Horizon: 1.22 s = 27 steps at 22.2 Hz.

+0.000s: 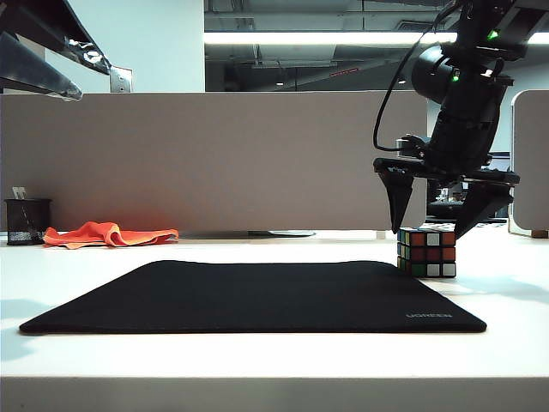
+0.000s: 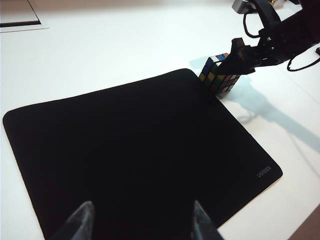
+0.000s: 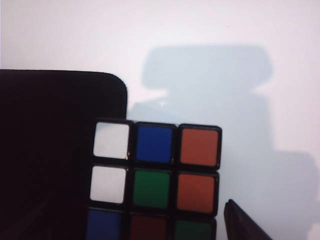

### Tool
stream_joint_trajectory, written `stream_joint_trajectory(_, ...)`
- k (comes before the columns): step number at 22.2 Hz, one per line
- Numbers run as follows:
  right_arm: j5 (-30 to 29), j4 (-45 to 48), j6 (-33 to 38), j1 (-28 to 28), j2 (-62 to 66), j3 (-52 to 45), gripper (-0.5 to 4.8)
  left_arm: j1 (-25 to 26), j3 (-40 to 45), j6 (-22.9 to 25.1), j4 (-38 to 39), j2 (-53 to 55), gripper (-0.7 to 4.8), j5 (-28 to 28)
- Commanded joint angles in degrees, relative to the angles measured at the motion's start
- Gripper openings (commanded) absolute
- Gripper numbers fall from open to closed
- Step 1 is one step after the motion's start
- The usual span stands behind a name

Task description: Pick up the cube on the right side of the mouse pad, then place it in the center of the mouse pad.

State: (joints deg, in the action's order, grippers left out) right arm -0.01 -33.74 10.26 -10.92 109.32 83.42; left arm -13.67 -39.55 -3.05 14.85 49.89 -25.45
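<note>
The cube [image 1: 426,252] stands on the white table at the far right corner of the black mouse pad [image 1: 257,296], right by its edge. My right gripper [image 1: 431,232] hangs open just over it, one finger on each side of the cube's top, not touching. The right wrist view shows the cube [image 3: 155,180] close up between the open jaws of the right gripper [image 3: 148,220], with one dark fingertip [image 3: 237,220] beside it. My left gripper [image 2: 142,210] is open and empty above the near part of the mouse pad [image 2: 125,150], far from the cube [image 2: 217,75].
An orange cloth [image 1: 107,233] and a black mesh pen cup [image 1: 26,221] lie at the back left. A grey partition [image 1: 214,163] closes the table's far side. A black cable [image 2: 300,62] trails from the right arm.
</note>
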Motion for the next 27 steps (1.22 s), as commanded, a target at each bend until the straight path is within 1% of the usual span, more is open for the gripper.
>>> stream_joint_trajectory(1,0.1,0.6,0.2,-0.1,-0.2,0.4,4.75,0.0,-0.3,0.3,-0.3,-0.1,2.47,-0.3)
stream_joint_trajectory(2,0.1,0.6,0.1,-0.1,-0.2,0.4,4.56,0.0,-0.3,0.3,-0.3,-0.1,2.47,-0.3)
stream_joint_trajectory(5,0.1,0.5,0.0,-0.1,-0.2,0.4,4.22,0.0,-0.3,0.3,-0.3,-0.1,2.47,-0.3)
stream_joint_trajectory(9,-0.1,0.4,0.0,-0.1,-0.2,0.4,3.39,0.0,-0.3,0.3,-0.3,-0.1,2.47,-0.3)
stream_joint_trajectory(21,0.1,-0.4,0.0,0.0,-1.6,0.4,3.30,0.0,-0.3,0.3,-0.3,-0.1,2.47,-0.3)
stream_joint_trajectory(23,0.1,-0.3,0.0,0.0,-2.8,0.4,3.21,0.0,-0.3,0.3,-0.3,-0.1,2.47,-0.3)
stream_joint_trajectory(27,-0.2,0.9,0.0,0.0,-9.5,0.4,3.21,0.0,-0.3,1.1,-0.3,-0.1,2.47,-0.3)
